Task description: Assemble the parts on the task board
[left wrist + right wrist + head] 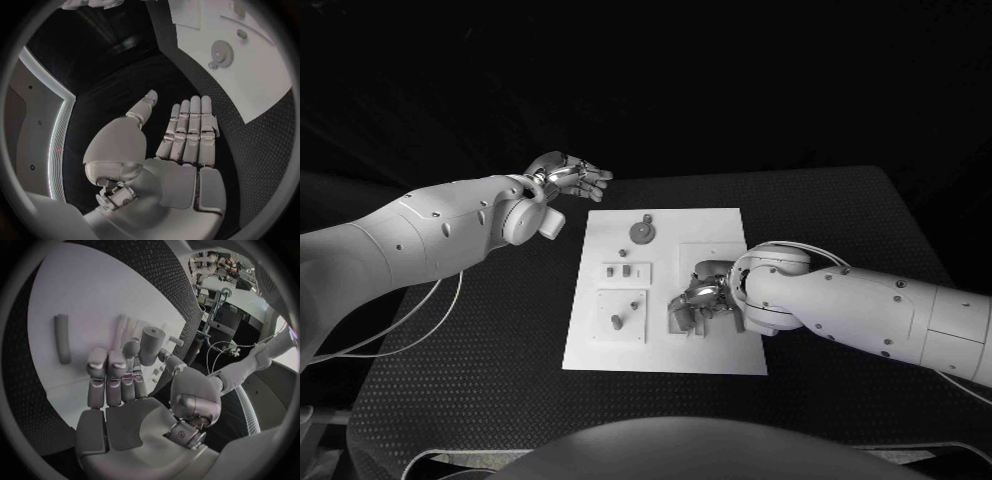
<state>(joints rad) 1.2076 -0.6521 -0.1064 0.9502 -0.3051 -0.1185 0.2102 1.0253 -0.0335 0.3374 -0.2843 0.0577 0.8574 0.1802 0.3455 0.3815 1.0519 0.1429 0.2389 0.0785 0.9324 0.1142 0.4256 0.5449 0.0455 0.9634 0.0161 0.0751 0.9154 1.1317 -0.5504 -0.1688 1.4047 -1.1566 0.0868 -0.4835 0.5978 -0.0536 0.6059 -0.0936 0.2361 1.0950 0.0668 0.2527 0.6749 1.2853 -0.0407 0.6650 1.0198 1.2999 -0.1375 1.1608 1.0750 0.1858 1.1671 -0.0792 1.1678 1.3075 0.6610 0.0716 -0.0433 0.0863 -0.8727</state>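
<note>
The white task board (718, 225) lies in the middle of the table. A round gear (642, 231) sits near its far edge, also seen as the gear (220, 50) on the board (265, 80). Two small parts (620, 269) and a short peg (617, 321) sit on the board's left side. My right hand (702, 301) is low over the board's right side, thumb and a finger pinching a grey cylinder (152, 342). A loose rod (61, 338) lies on the board (81, 295) beyond the fingers. My left hand (568, 178) hovers off the board's far left corner, the hand (181, 135) flat and holding nothing.
Black textured table (848, 220) surrounds the board on all sides. Cables (401, 320) trail from the left arm over the table's left edge.
</note>
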